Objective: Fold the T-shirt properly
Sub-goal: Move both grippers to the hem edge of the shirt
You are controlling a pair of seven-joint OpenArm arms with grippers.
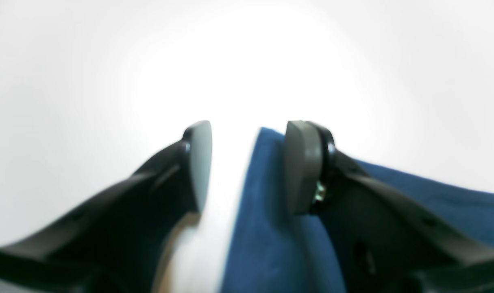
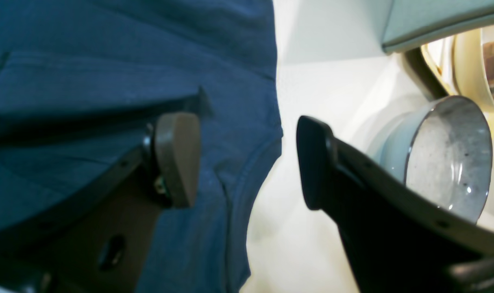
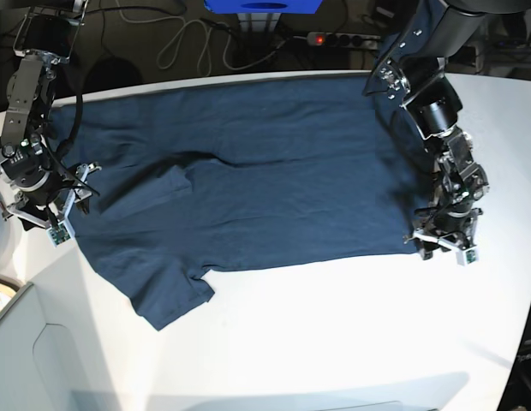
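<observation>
The dark navy T-shirt [image 3: 248, 171] lies spread across the white table [image 3: 334, 342], with one sleeve [image 3: 167, 295] pointing to the front left. At the shirt's front right corner stands my left gripper [image 3: 443, 244]. In the left wrist view this gripper [image 1: 247, 162] is open, and the T-shirt's corner [image 1: 267, 228] lies flat between the pads, close to the right pad [image 1: 301, 167]. My right gripper [image 3: 53, 218] is at the shirt's left edge. In its wrist view the gripper [image 2: 249, 158] is open: one pad [image 2: 177, 154] hangs over the T-shirt [image 2: 108, 61], the other finger [image 2: 314, 162] over bare table.
A power strip [image 3: 338, 38] with a red light, loose cables [image 3: 180, 43] and a blue box [image 3: 264, 5] lie behind the table. A metal pot [image 2: 446, 158] stands just beyond the right gripper. A pale bin [image 3: 43, 360] sits at the table's front left corner.
</observation>
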